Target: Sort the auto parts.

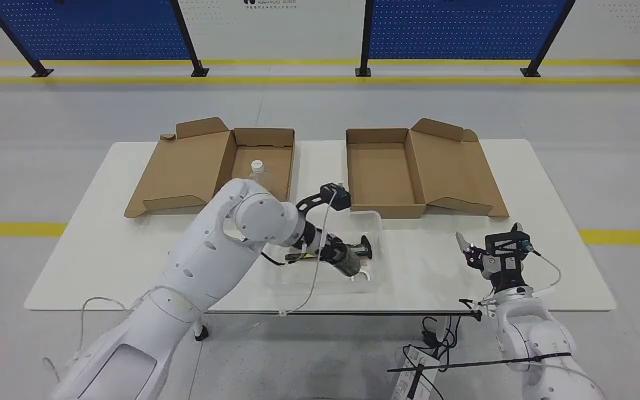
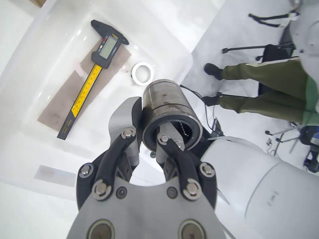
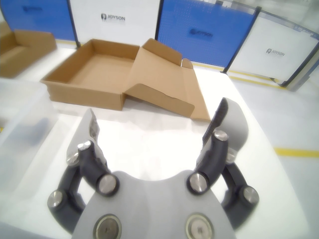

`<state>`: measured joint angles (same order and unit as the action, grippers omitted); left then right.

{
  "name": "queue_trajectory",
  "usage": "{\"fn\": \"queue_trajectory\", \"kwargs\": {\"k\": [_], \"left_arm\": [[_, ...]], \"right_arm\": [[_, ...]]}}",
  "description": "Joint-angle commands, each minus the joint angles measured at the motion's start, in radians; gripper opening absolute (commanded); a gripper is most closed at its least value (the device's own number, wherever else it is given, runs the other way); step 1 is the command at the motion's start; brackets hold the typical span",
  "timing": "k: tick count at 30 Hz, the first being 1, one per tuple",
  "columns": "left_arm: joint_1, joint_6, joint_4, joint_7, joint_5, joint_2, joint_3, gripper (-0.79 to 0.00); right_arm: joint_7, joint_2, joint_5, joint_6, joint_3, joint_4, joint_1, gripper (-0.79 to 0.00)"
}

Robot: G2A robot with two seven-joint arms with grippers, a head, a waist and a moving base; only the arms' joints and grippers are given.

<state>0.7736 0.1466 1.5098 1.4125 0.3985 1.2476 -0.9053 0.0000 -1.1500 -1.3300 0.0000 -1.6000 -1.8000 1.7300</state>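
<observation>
My left gripper (image 2: 152, 115) is shut on a grey metal cylinder bearing (image 2: 169, 103), one finger outside its wall and one inside its bore. In the top view this bearing (image 1: 350, 260) hangs over the clear plastic bin (image 1: 372, 216) at the table's middle. On the bin floor lie a black and yellow calliper (image 2: 96, 73), a white ring (image 2: 142, 73) and a brown card (image 2: 52, 115). My right gripper (image 1: 490, 250) stands open near the table's front right, nothing between its fingers (image 3: 219, 115).
Two open cardboard boxes sit at the back: the left box (image 1: 262, 165) holds a clear plastic bottle with a white cap (image 1: 257, 167), and the right box (image 1: 385, 178) (image 3: 94, 75) looks bare inside. The bin's wall (image 3: 22, 110) is beside my right gripper. The table's front edge is close.
</observation>
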Motion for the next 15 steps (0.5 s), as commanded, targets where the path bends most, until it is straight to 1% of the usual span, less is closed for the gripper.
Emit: {"fn": "queue_trajectory", "kwargs": {"k": [1, 9, 15], "left_arm": [[0.016, -0.004, 0.037, 0.014, -0.045, -0.008, -0.032, -0.785], [0.062, -0.025, 0.149, 0.044, -0.248, -0.03, -0.131, -0.785], [0.072, -0.031, 0.204, 0.067, -0.406, -0.041, -0.181, -0.785]], "right_arm": [[0.0, 0.0, 0.0, 0.0, 0.0, 0.0, 0.0, 0.0], [0.0, 0.0, 0.0, 0.0, 0.0, 0.0, 0.0, 0.0], [0.0, 0.0, 0.0, 0.0, 0.0, 0.0, 0.0, 0.0]]}}
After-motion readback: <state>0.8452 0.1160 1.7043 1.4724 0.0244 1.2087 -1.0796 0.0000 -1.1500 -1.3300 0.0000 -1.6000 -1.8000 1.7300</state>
